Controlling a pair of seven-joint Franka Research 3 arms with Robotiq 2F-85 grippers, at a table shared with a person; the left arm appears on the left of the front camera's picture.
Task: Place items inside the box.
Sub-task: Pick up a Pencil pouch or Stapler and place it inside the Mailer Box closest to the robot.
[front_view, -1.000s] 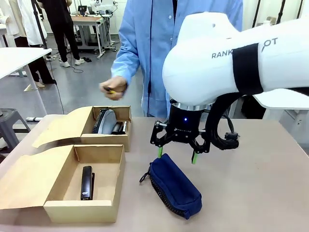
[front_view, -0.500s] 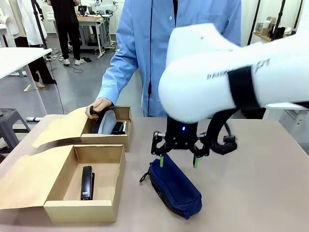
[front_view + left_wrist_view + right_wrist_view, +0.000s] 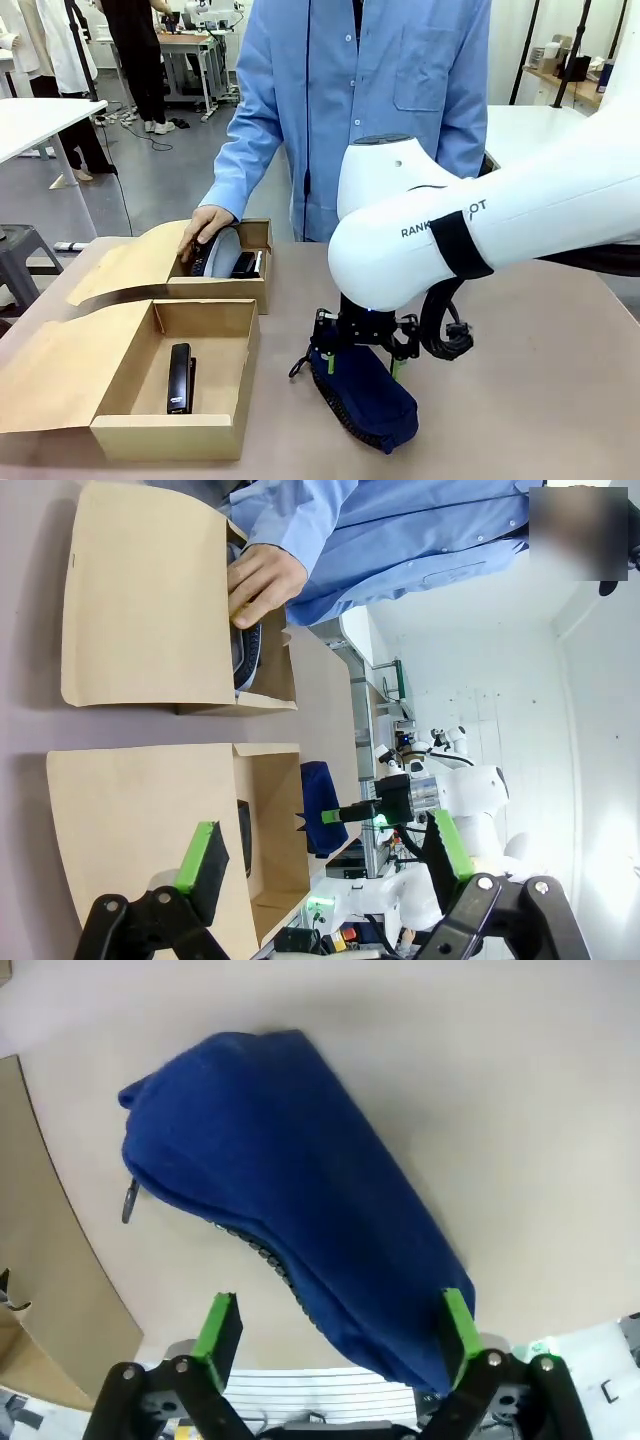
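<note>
Nearest me on the pale desk sits an open brown cardboard box with its flap laid out flat to my left. A slim black stapler lies on its floor, pointing away from me, close to the left wall.

Just to the right of that box, the navy blue zippered fabric pouch lies on the desk, outside both boxes, set at a slant with its zipper edge facing the box. My right gripper is down over the pouch's far end, jaws spread wide, one green pad on each side of the fabric. From the right wrist camera the pouch runs diagonally between my fingers; the right gripper has one pad right at the pouch's edge and the other clear of it with bare desk between, so nothing is clamped.

My left gripper hangs in the air with its jaws apart and nothing between them. Its camera looks sideways across both boxes, with the pouch small beyond them.

Farther back stands a second cardboard box, also open, holding dark items I cannot tell apart. A person's hand rests on them at the box's far left corner. The person in a light blue coat stands at the far side of the desk.
</note>
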